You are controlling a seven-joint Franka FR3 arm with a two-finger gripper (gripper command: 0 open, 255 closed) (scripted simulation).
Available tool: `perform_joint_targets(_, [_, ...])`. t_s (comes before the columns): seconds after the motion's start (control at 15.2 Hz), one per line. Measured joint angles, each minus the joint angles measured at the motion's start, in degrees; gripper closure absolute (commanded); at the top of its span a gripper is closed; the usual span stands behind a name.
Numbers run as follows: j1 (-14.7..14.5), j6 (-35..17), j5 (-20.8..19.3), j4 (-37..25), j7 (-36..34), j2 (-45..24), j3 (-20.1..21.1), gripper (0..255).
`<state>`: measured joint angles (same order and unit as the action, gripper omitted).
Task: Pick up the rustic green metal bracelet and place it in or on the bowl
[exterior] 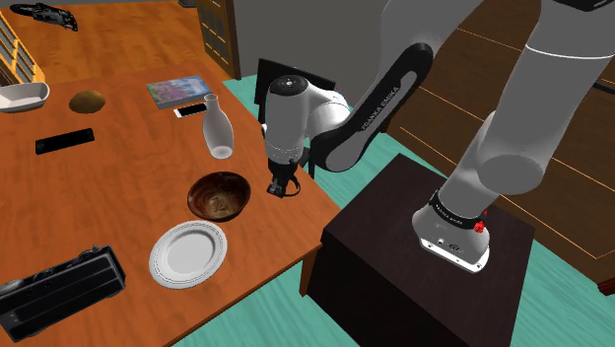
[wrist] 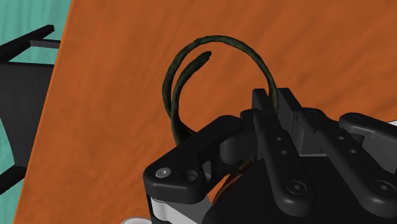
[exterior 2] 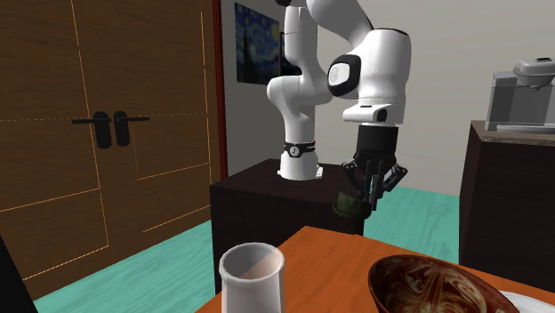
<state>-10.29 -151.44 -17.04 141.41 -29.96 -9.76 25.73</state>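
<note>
My pincer (wrist: pixel 270 102) was closed on the thin band of the dark green bracelet (wrist: pixel 219 39), the fingers pinching one side of the ring while the rest of the loop stood out past the fingertips over the orange table (exterior: pixel 118 187). In the shoulder view, the pincer (exterior: pixel 283 189) hung low near the table's edge, just beside the brown bowl (exterior: pixel 194 197) on the shoulder view's right. I could not tell whether the ring's lowest part touched the wood.

The hold looked the weakest point to me. With so narrow a band caught on one side only, I judged the ring could swivel or slide between my fingers during a quick carry. A slip this close to the edge could have sent it off the table to the teal floor (exterior: pixel 552 325). The loop ahead of my fingertips could also have snagged the bowl's rim had I crossed too low. The white bottle (exterior: pixel 219 128) stood just behind the bowl, where a wide swing risked tipping it.
</note>
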Motion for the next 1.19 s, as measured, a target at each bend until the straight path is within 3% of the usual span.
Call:
perform_joint_targets(0.46, [1.1, 4.7, 6.3, -0.2, 4.9, 5.5, 1.9, 255])
perform_joint_targets(0.73, [-0.2, 7.9, 3.1, -7.8, 1.9, 0.1, 1.7, 255])
perform_joint_targets(1.19, [-4.9, 16.1, -2.7, -28.3, -1.9, -14.1, -0.5, 255])
